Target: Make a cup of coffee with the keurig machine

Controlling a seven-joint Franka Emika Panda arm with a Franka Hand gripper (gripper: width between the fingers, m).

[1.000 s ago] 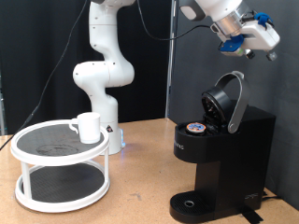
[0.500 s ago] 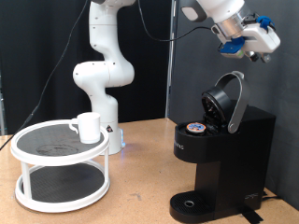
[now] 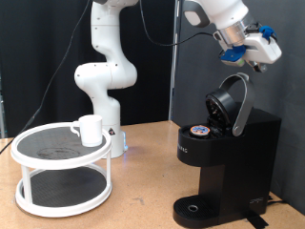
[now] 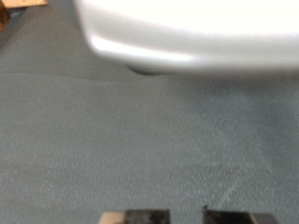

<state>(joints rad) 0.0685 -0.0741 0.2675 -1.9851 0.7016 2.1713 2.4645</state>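
White cup; matte-black keurig machine; blue-topped pod.

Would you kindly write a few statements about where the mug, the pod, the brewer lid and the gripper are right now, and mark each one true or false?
1. The mug stands on the top tier of the white round rack. True.
2. The Keurig has its lid shut. False: the lid is tipped up and open.
3. A pod sits in the brewer's chamber. True.
4. The gripper holds the mug. False: it is in the air above the lid, and nothing shows between its fingers in the wrist view.
5. The mug is on the drip base. False: the base carries nothing; the mug is on the rack at the exterior view's left.
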